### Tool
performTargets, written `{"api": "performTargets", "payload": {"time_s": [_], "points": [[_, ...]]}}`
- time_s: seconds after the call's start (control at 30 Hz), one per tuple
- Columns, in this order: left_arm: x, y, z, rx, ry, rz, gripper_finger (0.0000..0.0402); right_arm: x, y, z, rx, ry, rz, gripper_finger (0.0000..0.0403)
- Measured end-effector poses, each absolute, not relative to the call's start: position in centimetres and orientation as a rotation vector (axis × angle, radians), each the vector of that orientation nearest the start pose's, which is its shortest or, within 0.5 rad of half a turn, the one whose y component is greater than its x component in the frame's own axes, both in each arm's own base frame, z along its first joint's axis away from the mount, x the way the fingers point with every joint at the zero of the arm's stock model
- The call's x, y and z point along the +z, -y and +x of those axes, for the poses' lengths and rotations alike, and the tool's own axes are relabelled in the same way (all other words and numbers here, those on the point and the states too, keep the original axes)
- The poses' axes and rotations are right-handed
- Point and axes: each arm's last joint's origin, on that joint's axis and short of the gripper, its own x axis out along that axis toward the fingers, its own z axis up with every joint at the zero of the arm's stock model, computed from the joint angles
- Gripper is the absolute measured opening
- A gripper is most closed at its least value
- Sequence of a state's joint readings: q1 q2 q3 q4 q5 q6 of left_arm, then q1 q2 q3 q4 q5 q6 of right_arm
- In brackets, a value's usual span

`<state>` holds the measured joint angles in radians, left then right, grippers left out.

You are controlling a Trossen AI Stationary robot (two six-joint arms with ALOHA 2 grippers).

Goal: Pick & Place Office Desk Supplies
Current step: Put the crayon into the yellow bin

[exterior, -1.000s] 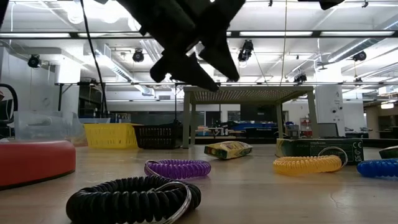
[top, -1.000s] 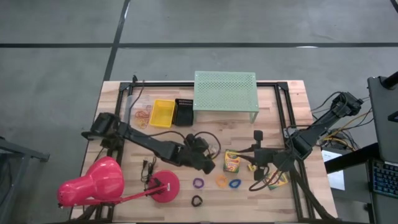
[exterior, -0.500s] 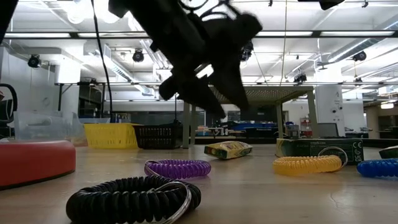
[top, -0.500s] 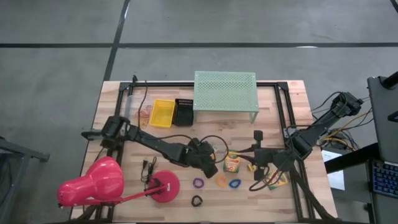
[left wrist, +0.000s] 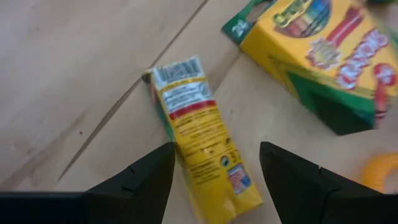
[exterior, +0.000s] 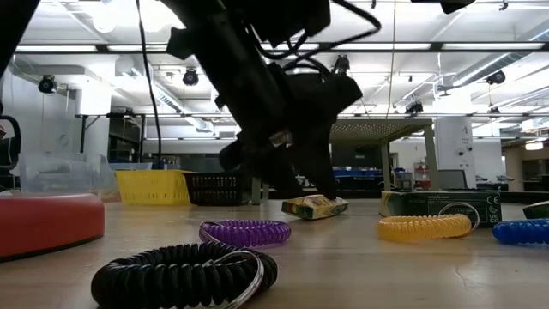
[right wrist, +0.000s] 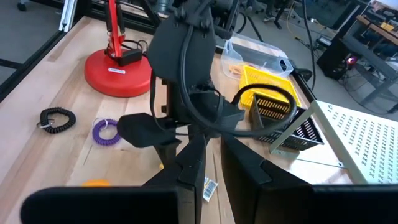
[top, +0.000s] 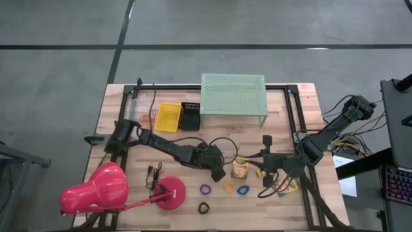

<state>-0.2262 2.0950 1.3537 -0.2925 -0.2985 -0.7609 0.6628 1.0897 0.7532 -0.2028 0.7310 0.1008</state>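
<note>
At desk rear: yellow tray (top: 168, 116), black tray (top: 189, 115), contents indiscernible.
Left gripper (left wrist: 214, 163), fingers wide, straddles small crayon box (left wrist: 202, 138); right gripper (right wrist: 211, 163) fingers narrow, empty.

The pale wooden plank counter (top: 122, 109) carries a mint-green perforated metal shelf (top: 234, 92) standing at its far edge. Just beside that shelf, toward the counter's left, sits a small black slotted bin (top: 189, 115), then a yellow plastic bin (top: 168, 116) touching it, then a clear plastic tub (top: 145, 116). Well apart from the shelf, at the near left corner, lies a big pink desk lamp (top: 95, 189) with a round red base (top: 168, 193).
</note>
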Motion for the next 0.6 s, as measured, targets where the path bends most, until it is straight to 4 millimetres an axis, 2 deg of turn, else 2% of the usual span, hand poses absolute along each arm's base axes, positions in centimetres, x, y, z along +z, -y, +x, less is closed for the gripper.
{"api": "performTargets", "payload": {"time_s": [0.33, 0.6], "points": [[12.31, 8.34, 41.28, 0.443, -0.931, -0.415, 0.0223, 26.74, -12.35, 18.97, -0.087, -0.409, -0.247, 0.0047], [12.27, 8.34, 41.21, 0.435, -0.942, -0.391, 0.0182, 26.74, -12.35, 18.97, -0.087, -0.409, -0.247, 0.0047]]}}
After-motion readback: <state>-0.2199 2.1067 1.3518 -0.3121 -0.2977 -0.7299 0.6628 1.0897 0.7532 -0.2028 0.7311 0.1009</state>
